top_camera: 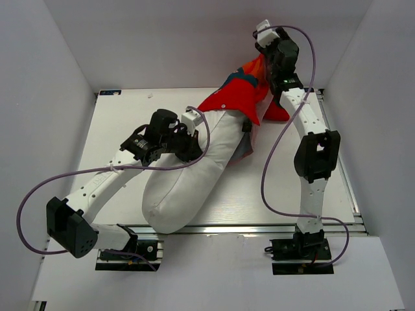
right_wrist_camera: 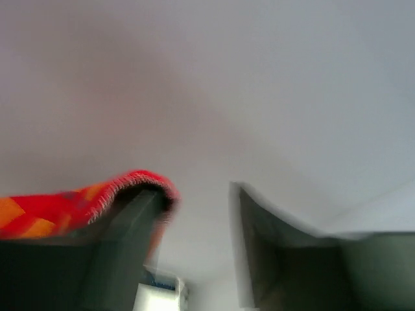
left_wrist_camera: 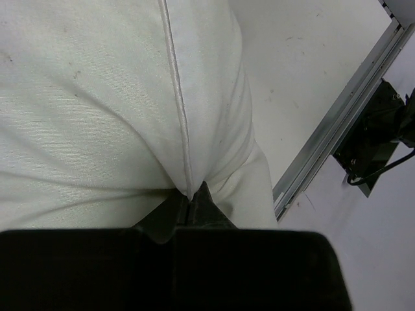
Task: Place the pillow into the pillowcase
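The white pillow (top_camera: 185, 188) lies lengthwise on the table, its far end tucked into the red pillowcase (top_camera: 237, 97). My left gripper (top_camera: 193, 141) is shut on the pillow's side seam, which the left wrist view shows pinched at the fingertips of the left gripper (left_wrist_camera: 189, 197) against the pillow (left_wrist_camera: 97, 97). My right gripper (top_camera: 264, 59) is raised at the back, above the pillowcase. In the right wrist view, blurred by motion, the right gripper (right_wrist_camera: 194, 201) has its jaws apart. The pillowcase hem (right_wrist_camera: 78, 197) drapes over one finger (right_wrist_camera: 126, 233); nothing is between the jaws.
The white table (top_camera: 292, 188) ends in an aluminium rail (left_wrist_camera: 331, 142) at the near edge, with an arm base mount (left_wrist_camera: 382, 126) beyond it. White walls enclose the left, back and right sides. A purple cable (top_camera: 279, 149) loops beside the right arm.
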`<state>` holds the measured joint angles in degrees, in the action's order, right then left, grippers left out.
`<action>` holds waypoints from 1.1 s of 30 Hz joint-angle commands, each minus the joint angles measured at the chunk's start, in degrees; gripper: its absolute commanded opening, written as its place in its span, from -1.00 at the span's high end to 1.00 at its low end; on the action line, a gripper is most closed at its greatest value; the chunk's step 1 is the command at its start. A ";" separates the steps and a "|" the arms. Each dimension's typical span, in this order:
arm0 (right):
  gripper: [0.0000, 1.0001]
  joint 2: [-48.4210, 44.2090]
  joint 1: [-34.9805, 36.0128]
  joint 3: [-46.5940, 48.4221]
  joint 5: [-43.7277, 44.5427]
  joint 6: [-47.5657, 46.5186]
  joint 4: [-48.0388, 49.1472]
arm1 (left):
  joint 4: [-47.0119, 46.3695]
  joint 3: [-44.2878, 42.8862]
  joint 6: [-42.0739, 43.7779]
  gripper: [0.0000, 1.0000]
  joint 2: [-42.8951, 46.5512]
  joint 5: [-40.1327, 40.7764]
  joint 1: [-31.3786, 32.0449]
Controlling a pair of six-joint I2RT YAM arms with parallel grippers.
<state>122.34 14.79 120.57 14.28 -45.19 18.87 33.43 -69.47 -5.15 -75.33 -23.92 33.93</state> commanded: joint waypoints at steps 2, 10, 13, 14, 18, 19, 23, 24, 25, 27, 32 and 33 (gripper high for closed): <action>-0.45 -1.75 -4.50 -0.86 0.32 2.44 -13.13 | 4.01 -1.72 0.75 1.00 -0.60 1.50 0.26; -0.71 -28.19 -10.74 -18.07 -29.78 18.46 -28.44 | 2.52 -4.53 -0.48 1.00 -4.82 1.08 0.17; -0.70 -38.47 -10.04 -26.93 -39.20 24.43 -31.60 | 1.29 -5.58 -1.27 1.00 -6.31 -0.59 0.26; -0.69 -42.15 -9.34 -28.88 -39.68 26.45 -31.79 | 1.11 -5.93 -1.44 1.00 -6.58 -0.86 0.26; -0.63 -46.23 -9.34 -33.64 -47.74 40.84 -37.58 | 0.24 -5.94 -1.88 1.00 -7.02 -1.56 0.26; -0.60 -46.58 -9.16 -36.17 -48.73 42.80 -39.68 | 0.23 -6.02 -1.88 1.00 -7.11 -1.65 0.26; -0.56 -49.04 -6.88 -44.08 -45.94 47.73 -38.83 | 0.32 -6.20 -2.06 1.00 -7.11 -1.74 0.26; -0.57 -48.96 -6.88 -44.80 -44.10 48.35 -38.74 | 0.41 -6.29 -2.06 1.00 -7.02 -1.57 0.17; -0.58 -48.43 -6.88 -45.25 -43.56 49.05 -38.91 | 0.58 -6.46 -1.97 1.00 -6.94 -1.30 0.17; -0.60 -47.47 -6.88 -46.13 -43.99 49.06 -39.53 | 0.76 -6.64 -1.88 1.00 -6.85 -1.39 0.26; -0.71 -42.99 -5.39 -45.96 -44.08 48.09 -39.79 | 0.67 -6.99 -1.97 1.00 -7.20 -1.56 0.26; -0.72 -42.54 -5.12 -45.35 -43.56 48.00 -39.62 | 0.67 -7.08 -1.97 1.00 -7.29 -1.57 0.17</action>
<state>80.44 8.43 72.53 -29.47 1.65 -22.24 33.41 -74.87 -7.55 -82.19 -26.04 34.30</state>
